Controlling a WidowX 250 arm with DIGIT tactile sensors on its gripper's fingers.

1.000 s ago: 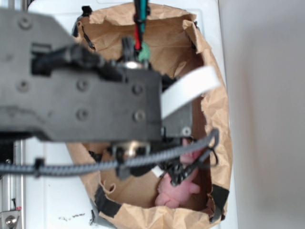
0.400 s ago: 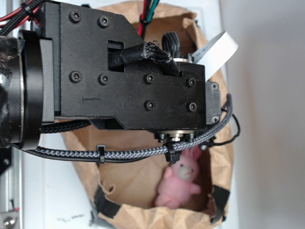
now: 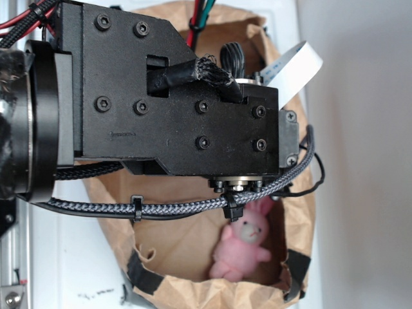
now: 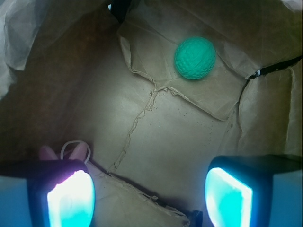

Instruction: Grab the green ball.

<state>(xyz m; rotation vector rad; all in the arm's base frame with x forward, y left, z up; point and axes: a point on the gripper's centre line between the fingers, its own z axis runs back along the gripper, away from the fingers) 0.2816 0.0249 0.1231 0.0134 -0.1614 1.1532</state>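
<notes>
The green ball, mint-green with a ribbed surface, lies on the brown paper floor of the bag at the top right of the wrist view. My gripper hangs above the bag floor, open, with bare paper between its two glowing pads. The ball sits well ahead of the fingertips and a little right of the midline, apart from them. In the exterior view the black arm covers most of the bag, and the ball and the fingers are hidden there.
A pink plush bunny lies in the near end of the paper bag; its ears peek out by my left finger. Crumpled bag walls rise on all sides. A white table lies under the bag.
One second ago the arm was blurred and lay lower in the exterior view; it has since shifted up and sharpened. Over the last 0.4 s nothing has visibly moved.
</notes>
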